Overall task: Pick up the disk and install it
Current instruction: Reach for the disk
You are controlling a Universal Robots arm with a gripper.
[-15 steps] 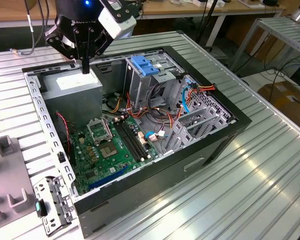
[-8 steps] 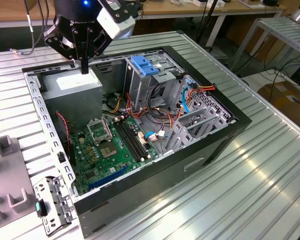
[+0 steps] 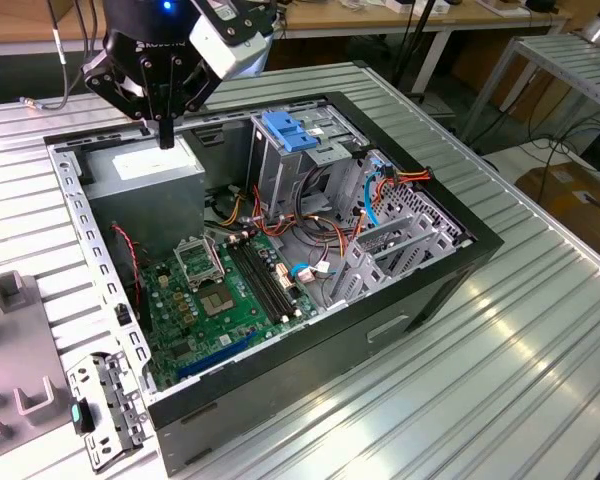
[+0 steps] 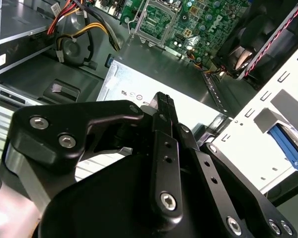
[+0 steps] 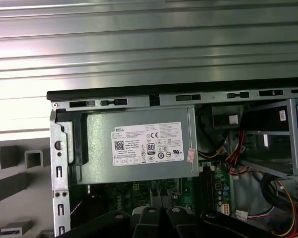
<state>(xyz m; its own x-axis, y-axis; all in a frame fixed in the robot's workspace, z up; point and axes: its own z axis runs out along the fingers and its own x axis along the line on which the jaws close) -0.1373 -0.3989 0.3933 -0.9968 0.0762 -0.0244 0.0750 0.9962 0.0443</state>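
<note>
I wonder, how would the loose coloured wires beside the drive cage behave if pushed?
The coloured wires look thin and slack, so probably floppy and light. Tethered inside the case, they would likely bend aside, not slide.

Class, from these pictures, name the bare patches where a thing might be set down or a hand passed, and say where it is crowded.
Bare: the ribbed table on the exterior view's right of the open computer case; the flat top of the power supply, beneath the pincer. Crowded: the cables between drive cage and expansion slots.
</note>
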